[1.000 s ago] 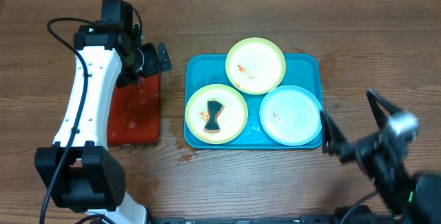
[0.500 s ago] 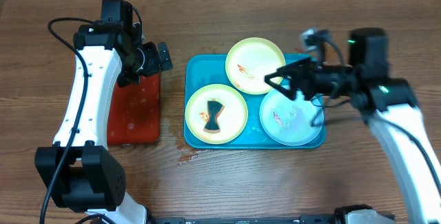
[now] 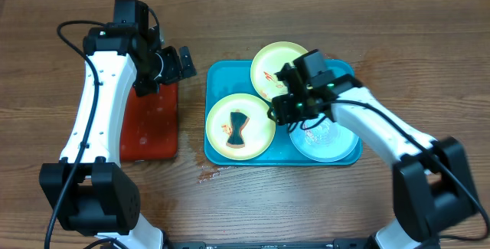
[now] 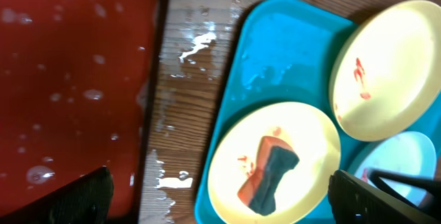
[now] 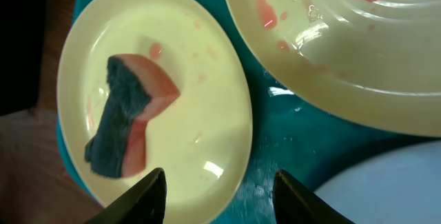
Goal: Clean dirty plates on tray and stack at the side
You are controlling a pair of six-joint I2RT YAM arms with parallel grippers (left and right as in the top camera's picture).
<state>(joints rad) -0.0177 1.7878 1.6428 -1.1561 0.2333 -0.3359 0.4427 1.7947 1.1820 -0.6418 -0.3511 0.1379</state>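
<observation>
On the blue tray (image 3: 218, 76) lie three dirty plates. The far yellow-green plate (image 3: 285, 71) has red smears. The near yellow-green plate (image 3: 256, 138) carries a dark blue and orange sponge (image 3: 239, 126). The light blue plate (image 3: 321, 143) is partly covered by my right arm. My right gripper (image 3: 279, 111) hangs over the tray between the plates. In the right wrist view its fingers (image 5: 148, 196) stand apart on either side of the near plate's (image 5: 207, 65) right rim, with nothing held. My left gripper (image 3: 174, 65) is wide open above the table beside the tray.
A red, black-edged tray (image 3: 149, 122) lies left of the blue one, wet with droplets. Water spots (image 4: 196, 45) mark the wood between the two trays and at the blue tray's front corner (image 3: 207, 176). Bare wooden table surrounds everything.
My right arm swung in from the table's right side to above the tray, between the plates, and its jaws narrowed. The left arm barely moved and the plates stayed put.
</observation>
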